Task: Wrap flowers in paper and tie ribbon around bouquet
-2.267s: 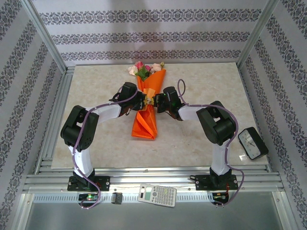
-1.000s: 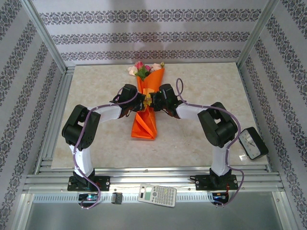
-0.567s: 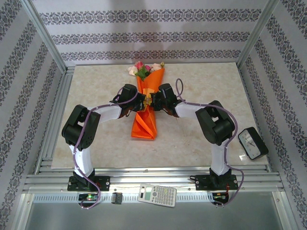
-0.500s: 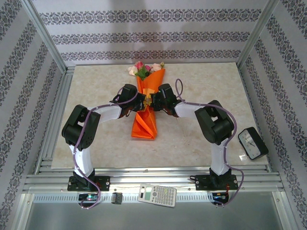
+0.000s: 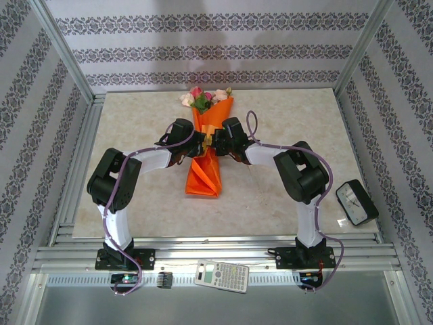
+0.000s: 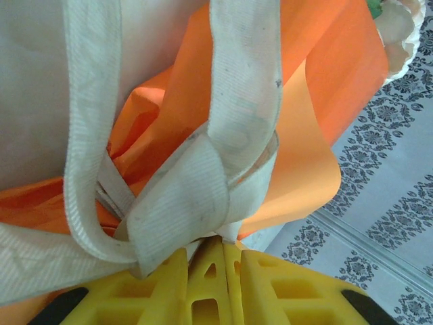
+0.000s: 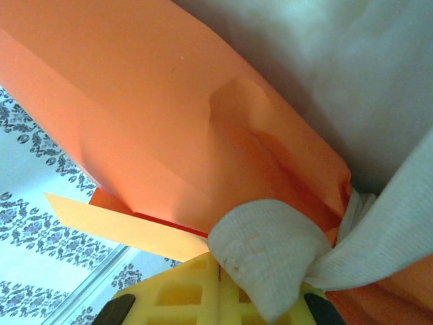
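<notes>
The bouquet lies in the middle of the table, a narrow cone of orange paper. The flowers poke out at its far end. Both grippers meet at its waist, the left gripper from the left and the right gripper from the right. In the left wrist view the yellow fingers of the left gripper are partly open just under the ribbon, which crosses itself over the paper. The right gripper is shut, and a loop of ribbon bulges at its tips against the paper.
A calculator and a small black part rest on the near rail. A black clock leans at the right edge of the table. Patterned walls and metal posts close in the table on three sides.
The right gripper has crept left toward the bouquet's waist and its jaws are shut. The left gripper and the bouquet have stayed put.
</notes>
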`<state>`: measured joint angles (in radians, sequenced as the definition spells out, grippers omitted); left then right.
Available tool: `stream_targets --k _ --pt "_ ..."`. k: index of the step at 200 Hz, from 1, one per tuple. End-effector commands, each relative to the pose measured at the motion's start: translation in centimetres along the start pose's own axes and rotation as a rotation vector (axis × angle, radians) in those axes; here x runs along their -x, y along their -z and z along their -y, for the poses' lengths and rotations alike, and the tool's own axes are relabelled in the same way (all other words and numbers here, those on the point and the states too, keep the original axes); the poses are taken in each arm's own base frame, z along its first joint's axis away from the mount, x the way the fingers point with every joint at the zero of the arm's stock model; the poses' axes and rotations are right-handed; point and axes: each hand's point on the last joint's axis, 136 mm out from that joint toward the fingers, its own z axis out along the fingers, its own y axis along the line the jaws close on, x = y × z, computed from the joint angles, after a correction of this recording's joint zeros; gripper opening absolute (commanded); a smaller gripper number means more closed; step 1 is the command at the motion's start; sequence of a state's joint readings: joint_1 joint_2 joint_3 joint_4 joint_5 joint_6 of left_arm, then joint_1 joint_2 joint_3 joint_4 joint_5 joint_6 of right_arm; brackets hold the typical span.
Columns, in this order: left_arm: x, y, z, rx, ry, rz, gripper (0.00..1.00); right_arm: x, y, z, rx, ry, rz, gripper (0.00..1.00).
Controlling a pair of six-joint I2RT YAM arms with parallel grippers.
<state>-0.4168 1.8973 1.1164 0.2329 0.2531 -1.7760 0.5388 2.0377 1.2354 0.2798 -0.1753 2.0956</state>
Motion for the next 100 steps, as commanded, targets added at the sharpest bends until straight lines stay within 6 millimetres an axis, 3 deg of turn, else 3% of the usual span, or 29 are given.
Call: stream_targets --k 1,41,100 --pt "-0.2 1.1 1.9 -0.055 -0.042 0.007 0.28 0.2 1.1 -2.2 0.057 0.009 0.033 0.0" --pt "-0.3 1.3 2.1 -0.05 -0.049 0.007 0.33 0.0 2.7 -3.8 0.102 0.027 0.039 0.0" --pt "0.0 0.8 2.3 -0.059 -0.029 0.016 0.35 1.0 3.9 -3.9 0.113 0.03 0.054 0.0"
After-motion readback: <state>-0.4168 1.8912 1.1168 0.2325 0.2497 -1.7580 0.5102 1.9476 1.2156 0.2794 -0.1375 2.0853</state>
